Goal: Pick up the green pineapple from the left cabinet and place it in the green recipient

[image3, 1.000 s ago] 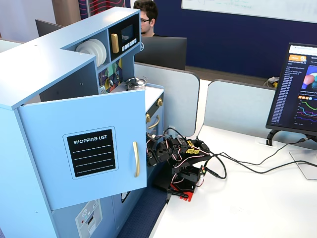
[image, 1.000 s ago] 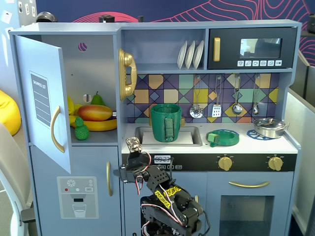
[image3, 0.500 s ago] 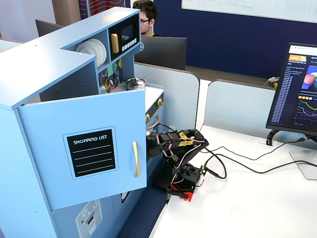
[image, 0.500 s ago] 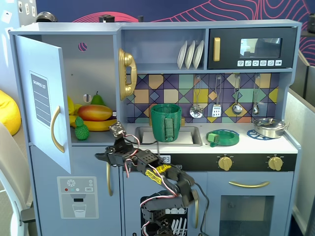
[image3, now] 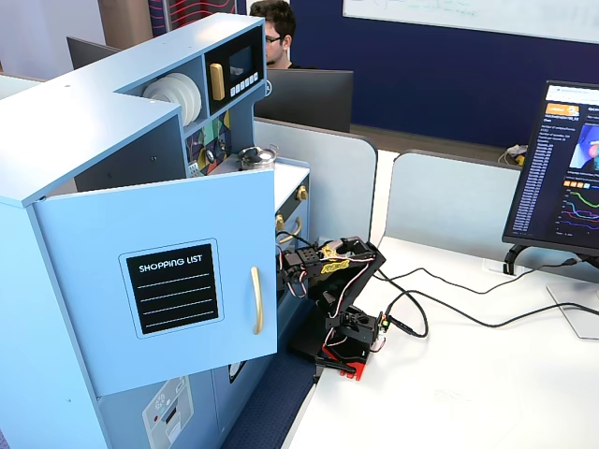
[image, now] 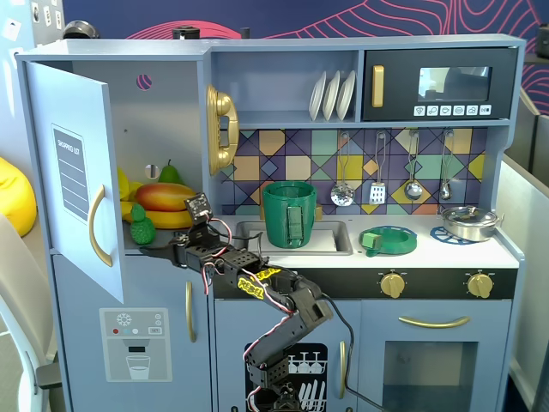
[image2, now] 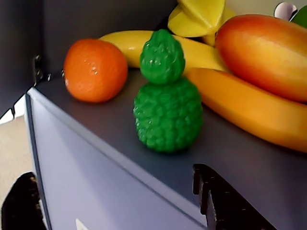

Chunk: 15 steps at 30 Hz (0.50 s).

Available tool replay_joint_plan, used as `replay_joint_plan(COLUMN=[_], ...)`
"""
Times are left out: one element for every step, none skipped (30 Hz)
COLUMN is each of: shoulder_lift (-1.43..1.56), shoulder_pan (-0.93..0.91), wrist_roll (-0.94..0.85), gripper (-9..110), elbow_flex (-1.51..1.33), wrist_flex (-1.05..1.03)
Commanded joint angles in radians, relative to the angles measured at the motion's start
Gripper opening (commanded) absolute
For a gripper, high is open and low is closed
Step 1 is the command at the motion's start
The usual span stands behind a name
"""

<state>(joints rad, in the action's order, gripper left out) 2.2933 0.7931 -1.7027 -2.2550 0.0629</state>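
On shelf: green pineapple (image2: 167,103) upright, leaves topmost.

Place: an office.
Signs: grey desk dividers (image3: 449,201), a monitor (image3: 560,173) at 3 o'clock, a person (image3: 278,33) seated at 12 o'clock.

Arm extended from folded posture to the open cupboard.

Since a second ago I see the arm (image: 283,322) unfold from low in front of the oven panel and stretch left and up; its gripper (image: 153,251) now sits at the shelf edge of the left cabinet (image: 159,129), just beside the green pineapple (image: 141,227). In a fixed view from the side, the arm (image3: 342,281) has risen and reached behind the door.
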Motion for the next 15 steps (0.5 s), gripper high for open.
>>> replay_joint_plan(shoulder_lift=[-0.051,-0.063,-0.078,-0.094,-0.11,-0.127,-0.147,-0.169,-0.195,-0.218,-0.241,-0.261,-0.279,-0.298,-0.314], shoulder_pan=[-0.017,-0.018,-0.02,-0.02,-0.02,-0.023,-0.028,-0.032,-0.038,-0.043,-0.044,-0.048,-0.051,-0.052,-0.054], wrist_roll=[0.014,0.012,0.008,0.006,0.005,0.009,0.009,0.014,0.015,0.015,0.017,0.018,0.014,0.012,0.018], gripper=[40,40,40,40,40,40,40,40,40,40,39,39,40,40,40], elbow_flex=[0.087,0.094,0.106,0.115,0.126,0.138,0.15,0.161,0.172,0.184,0.195,0.201,0.207,0.218,0.232], wrist_flex=[0.106,0.114,0.11,0.115,0.123,0.124,0.124,0.127,0.137,0.141,0.149,0.155,0.164,0.172,0.175])
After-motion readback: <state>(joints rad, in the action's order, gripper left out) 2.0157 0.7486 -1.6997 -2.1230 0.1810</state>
